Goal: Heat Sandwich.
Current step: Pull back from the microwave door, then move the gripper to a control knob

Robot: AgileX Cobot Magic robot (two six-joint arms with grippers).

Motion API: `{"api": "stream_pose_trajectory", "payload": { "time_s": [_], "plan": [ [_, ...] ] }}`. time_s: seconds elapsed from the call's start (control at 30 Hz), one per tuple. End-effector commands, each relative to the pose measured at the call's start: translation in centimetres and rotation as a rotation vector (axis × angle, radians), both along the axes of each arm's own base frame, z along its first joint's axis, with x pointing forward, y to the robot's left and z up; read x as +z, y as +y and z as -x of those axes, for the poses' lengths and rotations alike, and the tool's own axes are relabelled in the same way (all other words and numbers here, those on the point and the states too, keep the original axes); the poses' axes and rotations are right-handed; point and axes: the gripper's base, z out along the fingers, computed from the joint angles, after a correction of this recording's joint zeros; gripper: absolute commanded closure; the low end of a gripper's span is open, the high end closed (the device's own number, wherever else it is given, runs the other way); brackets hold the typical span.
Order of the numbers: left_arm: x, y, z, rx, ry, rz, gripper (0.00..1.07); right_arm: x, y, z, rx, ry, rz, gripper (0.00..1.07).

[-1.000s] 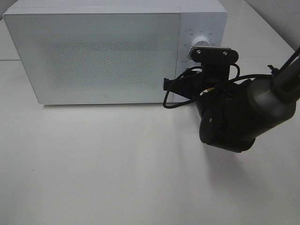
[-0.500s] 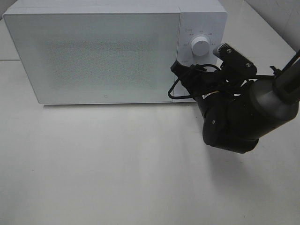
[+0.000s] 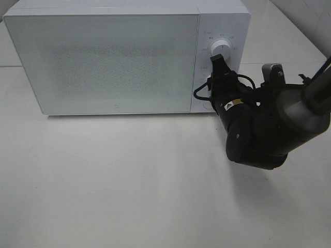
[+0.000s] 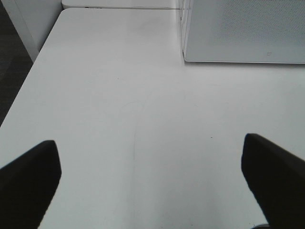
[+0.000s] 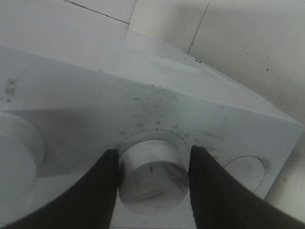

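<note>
High camera: shows a white microwave (image 3: 114,62) along the far edge of the table (image 3: 129,186), with its frosted door shut and nothing readable through it. Shows the right gripper (image 3: 221,77) reaching in from the table's right edge to the control panel (image 3: 204,77) at the microwave's right end. Places it just below the upper knob (image 3: 221,47), with the bulky black arm and a looped cable behind, covering the panel's lower part.

Left wrist: shows the left gripper (image 4: 147,143) above bare table near the left edge, fingers (image 4: 28,181) spread wide with nothing between them. Catches the microwave's front left corner further on.

Right wrist: shows both dark fingers (image 5: 95,191) closed against opposite sides of the round lower knob (image 5: 152,176), touching its rim. Makes out a small red mark on the knob's face and tick marks around it. Shows a further round control on each side along the panel.

Sandwich: visible in none of the views; cannot tell where.
</note>
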Motion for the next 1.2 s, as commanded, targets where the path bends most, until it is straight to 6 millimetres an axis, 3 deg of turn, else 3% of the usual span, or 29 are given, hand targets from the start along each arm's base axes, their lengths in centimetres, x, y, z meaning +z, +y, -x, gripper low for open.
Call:
{"api": "stream_pose_trajectory", "payload": {
  "time_s": [0.03, 0.47, 1.2],
  "plan": [
    [0.04, -0.01, 0.26, 0.003, -0.029, -0.001, 0.09, 1.08, 2.34, -0.10, 0.160, -0.049, -0.127, 1.07],
    [0.04, -0.01, 0.26, 0.003, -0.029, -0.001, 0.09, 1.31, 2.83, -0.02, 0.155, -0.028, -0.434, 1.07],
    [0.04, -0.01, 0.26, 0.003, -0.029, -0.001, 0.09, 1.42, 2.90, -0.02, 0.163, -0.037, -0.447, 1.01]
  ]
}}
